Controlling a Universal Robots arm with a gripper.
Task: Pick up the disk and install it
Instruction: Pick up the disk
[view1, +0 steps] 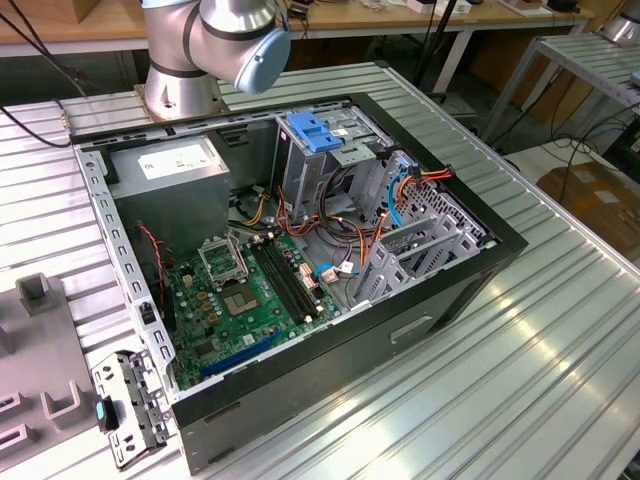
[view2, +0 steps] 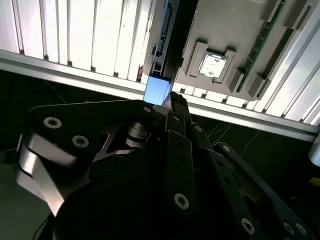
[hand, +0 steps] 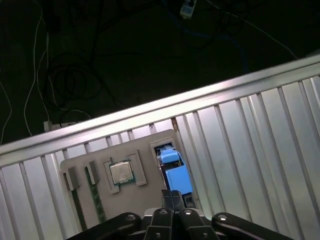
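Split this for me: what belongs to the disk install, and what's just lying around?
Job in hand:
- disk, in a slot of the grey tray
- gripper, right at the disk
- open PC case, presumably where it goes

Lying about:
- processor chip and memory stick, in the same tray
- loose metal bracket, on the table beside the case

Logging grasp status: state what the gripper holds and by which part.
Nothing, by any part. The gripper is right at the blue end of the disk in its grey holder, but isn't holding it.
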